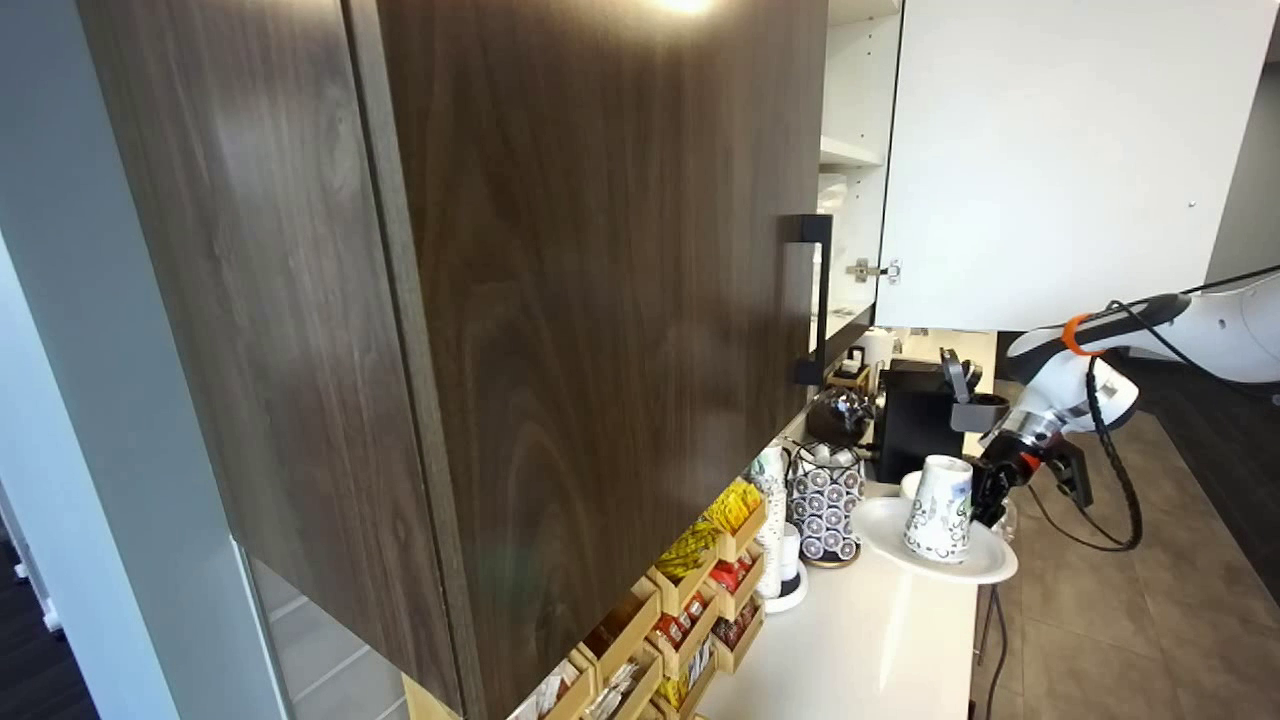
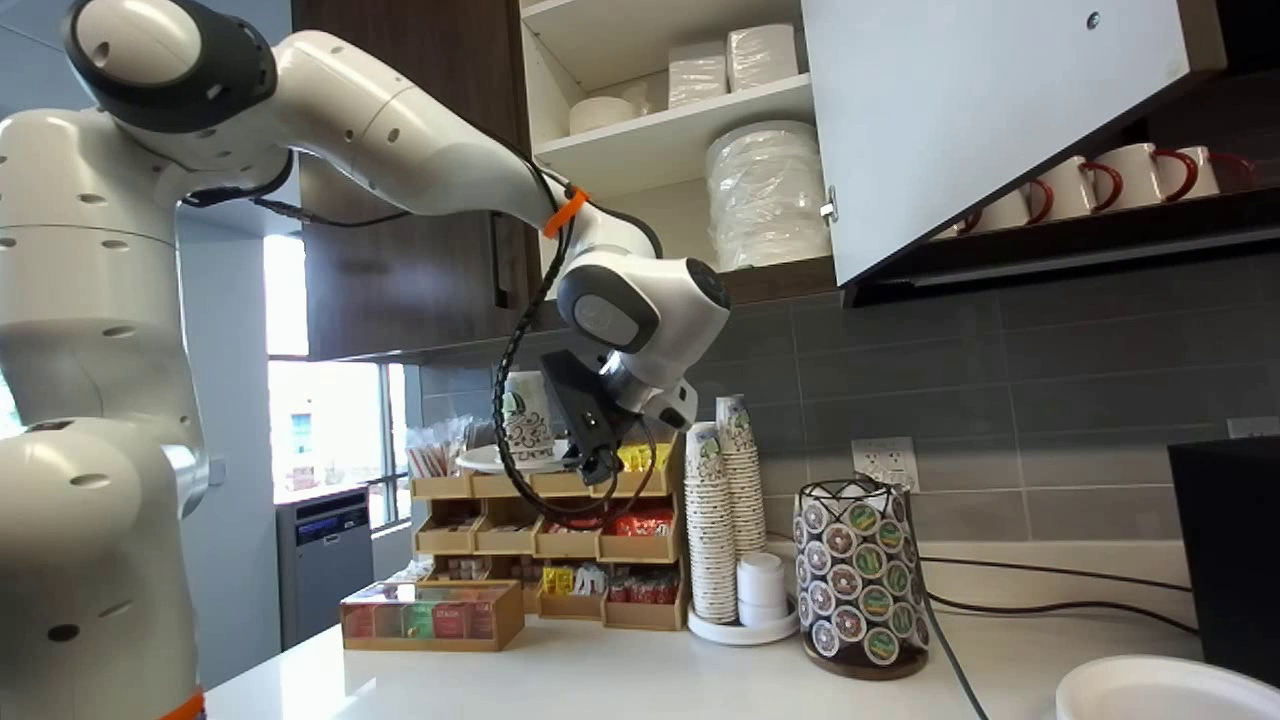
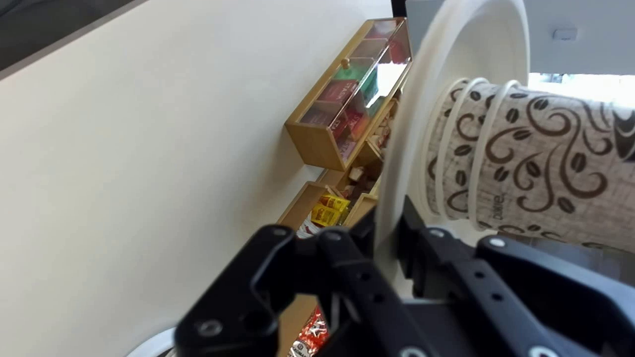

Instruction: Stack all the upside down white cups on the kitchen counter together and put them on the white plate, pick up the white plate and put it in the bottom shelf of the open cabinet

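The white plate (image 2: 480, 461) is up off the counter (image 2: 570, 682) with the cup stack (image 2: 528, 412) on it, its rim pinched tight in the gripper (image 3: 390, 225), and the open cabinet's bottom shelf (image 2: 688, 205), likely next, is at one o'clock from the plate in an exterior view.

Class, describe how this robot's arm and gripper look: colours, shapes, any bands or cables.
The arm is glossy white, with rounded, tubular segments and dark joint caps. An orange band circles it, and a black, braided-looking cable runs alongside. The gripper is mostly black, with slim linked fingers and silvery screw heads.
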Available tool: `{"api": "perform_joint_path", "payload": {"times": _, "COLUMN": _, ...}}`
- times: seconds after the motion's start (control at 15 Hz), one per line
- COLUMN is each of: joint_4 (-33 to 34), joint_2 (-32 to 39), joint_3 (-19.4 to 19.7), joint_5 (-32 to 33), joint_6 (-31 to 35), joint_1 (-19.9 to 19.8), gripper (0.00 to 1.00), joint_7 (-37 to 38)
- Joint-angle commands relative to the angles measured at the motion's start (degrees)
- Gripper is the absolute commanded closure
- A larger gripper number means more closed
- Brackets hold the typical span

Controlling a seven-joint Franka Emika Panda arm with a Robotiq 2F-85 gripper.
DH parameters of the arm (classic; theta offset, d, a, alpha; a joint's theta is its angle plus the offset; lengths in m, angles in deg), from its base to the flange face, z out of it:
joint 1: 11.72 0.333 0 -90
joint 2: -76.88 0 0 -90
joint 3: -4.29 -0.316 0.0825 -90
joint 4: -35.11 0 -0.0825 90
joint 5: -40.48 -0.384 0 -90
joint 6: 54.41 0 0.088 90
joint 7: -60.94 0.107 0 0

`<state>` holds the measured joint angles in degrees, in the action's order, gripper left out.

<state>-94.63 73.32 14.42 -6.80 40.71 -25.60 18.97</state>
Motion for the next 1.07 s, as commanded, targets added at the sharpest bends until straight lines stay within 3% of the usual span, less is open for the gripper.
{"api": "perform_joint_path", "payload": {"times": 0.0, "joint_4": 0.2, "joint_2": -0.7, "joint_3": 1.0, "joint_5": 0.1, "joint_6": -0.3, "joint_1": 0.9, "gripper": 0.93, "joint_7": 0.4}}
{"api": "perform_joint_path", "payload": {"times": 0.53, "joint_4": 0.6, "joint_2": -0.3, "joint_3": 1.0, "joint_5": -0.5, "joint_6": -0.6, "joint_1": 0.8, "gripper": 0.95, "joint_7": 0.5}}
{"api": "perform_joint_path", "payload": {"times": 1.0, "joint_4": 5.1, "joint_2": -4.9, "joint_3": 2.0, "joint_5": 0.3, "joint_6": -2.8, "joint_1": 0.5, "gripper": 0.93, "joint_7": 6.8}}
